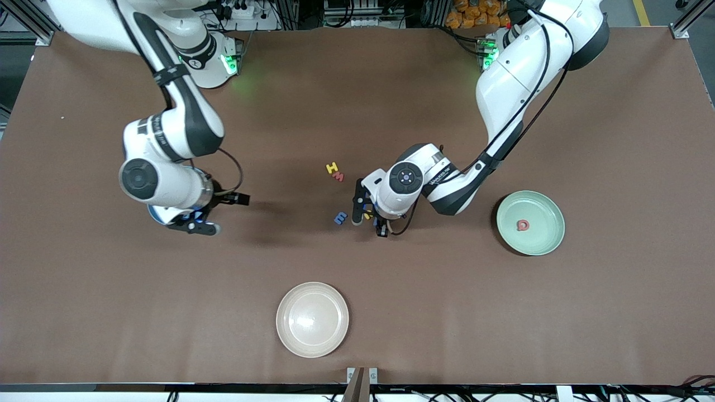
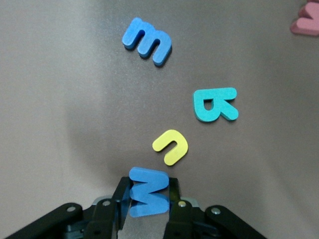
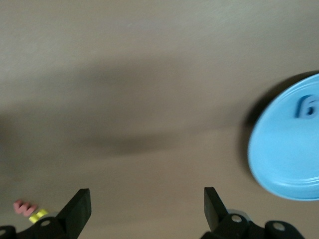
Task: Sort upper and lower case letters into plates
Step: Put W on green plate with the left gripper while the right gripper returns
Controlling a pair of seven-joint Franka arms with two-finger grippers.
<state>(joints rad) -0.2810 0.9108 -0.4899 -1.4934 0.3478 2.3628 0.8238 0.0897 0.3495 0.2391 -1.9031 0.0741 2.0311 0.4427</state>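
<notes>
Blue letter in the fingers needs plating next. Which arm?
Left. The left gripper is already shut on the blue letter, over the loose letters mid-table. The right gripper is open and empty, beside the blue plate.

Right arm hides most of blue plate (image 1: 158,215).

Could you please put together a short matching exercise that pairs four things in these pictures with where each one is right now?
Things:
1. blue M
2. red letter
3. dark blue letter
4. yellow n

Places:
A. on the blue plate
B. flat on the table
C. between the left gripper fingers
D. on the mint green plate

Pairs: 1-C, 2-D, 3-A, 4-B
</notes>
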